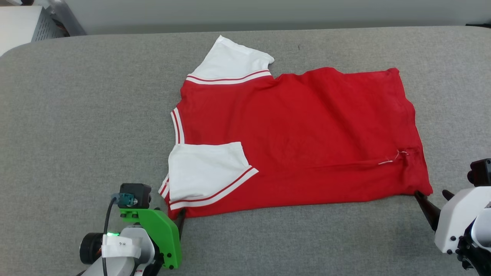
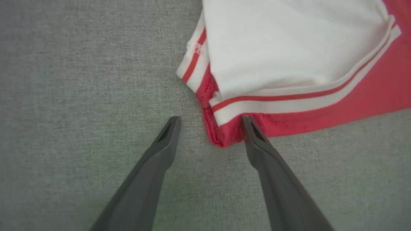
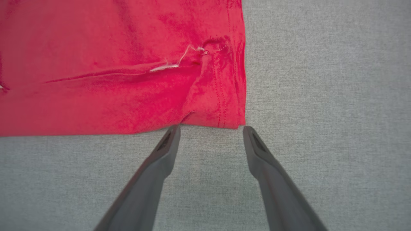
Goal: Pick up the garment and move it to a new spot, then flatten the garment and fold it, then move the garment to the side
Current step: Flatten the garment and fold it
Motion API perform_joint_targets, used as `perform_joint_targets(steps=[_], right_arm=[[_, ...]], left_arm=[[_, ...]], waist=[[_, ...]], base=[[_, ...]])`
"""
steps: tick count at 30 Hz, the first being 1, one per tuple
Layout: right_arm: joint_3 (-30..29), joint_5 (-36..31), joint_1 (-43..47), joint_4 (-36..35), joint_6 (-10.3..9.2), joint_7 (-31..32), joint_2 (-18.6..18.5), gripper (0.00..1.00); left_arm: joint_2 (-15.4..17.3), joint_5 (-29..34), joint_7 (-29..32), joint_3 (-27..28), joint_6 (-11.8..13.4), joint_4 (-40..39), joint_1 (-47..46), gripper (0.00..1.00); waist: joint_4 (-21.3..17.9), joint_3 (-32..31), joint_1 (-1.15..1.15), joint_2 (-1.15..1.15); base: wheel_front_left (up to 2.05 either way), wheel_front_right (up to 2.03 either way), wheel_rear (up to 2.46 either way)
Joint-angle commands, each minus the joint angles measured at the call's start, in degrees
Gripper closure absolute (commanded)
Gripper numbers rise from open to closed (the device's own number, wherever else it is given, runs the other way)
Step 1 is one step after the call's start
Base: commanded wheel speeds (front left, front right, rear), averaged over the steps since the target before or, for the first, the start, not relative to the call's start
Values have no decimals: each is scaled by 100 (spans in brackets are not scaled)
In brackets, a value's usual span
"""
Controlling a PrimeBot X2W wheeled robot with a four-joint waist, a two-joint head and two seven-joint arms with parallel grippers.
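Garment [image 1: 299, 126], red jersey T-shirt with white striped-trim short sleeves, lying spread across grey fabric worktop [image 1: 76, 115]. Looking light, limp, soft (likely sagging between holds). Left gripper [image 2: 210, 118] spread, straddling collar-end near corner; right gripper [image 3: 211, 127] spread, sitting at hem corner. Pinching both near corners through all layers seeming best.

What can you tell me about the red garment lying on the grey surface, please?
The garment is a red jersey-like T-shirt with white short sleeves and red-and-white striped trim. It lies flat on the grey fabric surface, neck toward the robot's left, near sleeve folded over the body. A crease and loose white thread show near the hem. The open left claw straddles its near shoulder corner; the open right claw sits at its near hem corner.
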Motion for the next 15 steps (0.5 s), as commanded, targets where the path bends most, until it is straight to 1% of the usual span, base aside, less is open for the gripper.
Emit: perform_joint_targets(steps=[1, 4, 6, 8, 9, 12, 15], right_arm=[[-13, -40, -53, -10, -5, -46, 13, 0], [-27, -41, -60, 13, -5, -60, 10, 0], [-38, -49, -66, 37, -5, -69, 3, 0], [-47, -61, -72, 67, -5, -74, -3, 0], [-52, -71, -74, 90, -5, -76, -7, 0], [-53, -142, -66, 151, -5, -73, -58, 0], [-65, -223, -38, 221, -5, -59, -118, 0]], left_arm=[[-49, 22, -25, -4, -40, 118, -110, 0], [-99, -20, 5, -24, -66, 272, -135, 0], [-114, -63, 138, -88, -96, 401, -129, 0], [-146, -146, 295, -148, -147, 527, -117, 82], [-162, -176, 351, -181, -187, 585, -115, 100], [-189, -241, 435, -237, -270, 647, -94, 100], [-213, -276, 321, -201, -327, 621, -83, 100]], waist=[[-51, 95, 0, 0], [-50, 132, 0, 0], [-43, 140, 0, 0], [-30, 132, 0, 0], [-17, 108, 0, 0], [21, 29, 0, 0], [78, -78, 0, 0]], base=[[0, 0, 0], [0, 0, 0], [0, 0, 0], [0, 0, 0], [0, 0, 0], [0, 0, 0], [0, 0, 0]])
